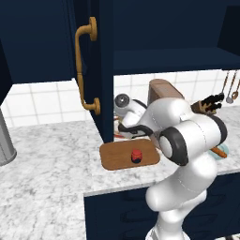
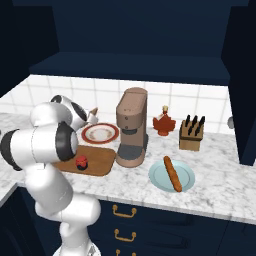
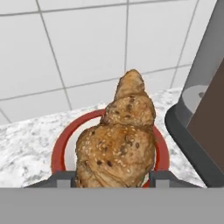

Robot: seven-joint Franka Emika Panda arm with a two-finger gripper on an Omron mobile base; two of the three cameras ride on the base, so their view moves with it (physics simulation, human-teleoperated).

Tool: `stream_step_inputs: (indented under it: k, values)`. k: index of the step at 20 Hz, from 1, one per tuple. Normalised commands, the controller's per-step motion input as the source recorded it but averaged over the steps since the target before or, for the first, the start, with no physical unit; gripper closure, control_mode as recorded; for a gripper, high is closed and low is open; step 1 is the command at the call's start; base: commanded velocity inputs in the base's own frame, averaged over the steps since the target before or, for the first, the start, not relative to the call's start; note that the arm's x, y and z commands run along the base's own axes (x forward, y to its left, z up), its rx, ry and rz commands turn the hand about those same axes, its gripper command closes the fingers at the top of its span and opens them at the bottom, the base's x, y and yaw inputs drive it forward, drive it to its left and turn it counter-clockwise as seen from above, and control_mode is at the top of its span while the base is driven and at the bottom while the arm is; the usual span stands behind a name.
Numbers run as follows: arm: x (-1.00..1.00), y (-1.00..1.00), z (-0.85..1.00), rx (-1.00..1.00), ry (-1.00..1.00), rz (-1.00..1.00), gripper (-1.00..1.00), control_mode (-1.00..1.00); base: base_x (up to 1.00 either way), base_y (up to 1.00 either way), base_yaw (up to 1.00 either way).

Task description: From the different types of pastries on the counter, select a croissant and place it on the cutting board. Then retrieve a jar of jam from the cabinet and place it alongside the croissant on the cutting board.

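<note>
Item one, croissant (image 3: 117,139): golden-tan, seeded, lumpy; in the hand view it sits dead centre between the two finger tips (image 3: 61,180), one tip at its 9 o'clock, the other at its 3 o'clock, the tapered end pointing to 12. The jaws grip it, up off the plate; they stand about croissant-wide.

Item two, red-rimmed plate (image 3: 59,151): directly beneath the croissant, on the counter (image 3: 22,148) against the tiled wall.

Item three, cutting board (image 2: 100,162): brown, at the plate's 6 o'clock in the right base view, just beside the coffee machine (image 2: 132,127).

Item four, jar of jam (image 1: 136,156): dark, red-lidded, standing on the board already.

Item five, stick pastry (image 2: 173,173): on a pale plate (image 2: 159,176), at the machine's 4 o'clock; not wanted.

Step in hand, by your reading: carrying the croissant to the board. Next you need a firm hold and a carry toward 6 o'clock, setting down beside the jar without knocking it.
</note>
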Motion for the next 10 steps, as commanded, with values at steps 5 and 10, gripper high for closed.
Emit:
stream_step_inputs:
  k: [5, 10]
  values:
    - [-0.29, 0.02, 0.04, 0.01, 0.12, -0.02, 1.0, -1.0, 0.0, 0.0, 0.0]
    - [0.0, -0.1, 0.03, 0.16, 0.16, 0.0, 1.0, -1.0, 0.0, 0.0, 0.0]
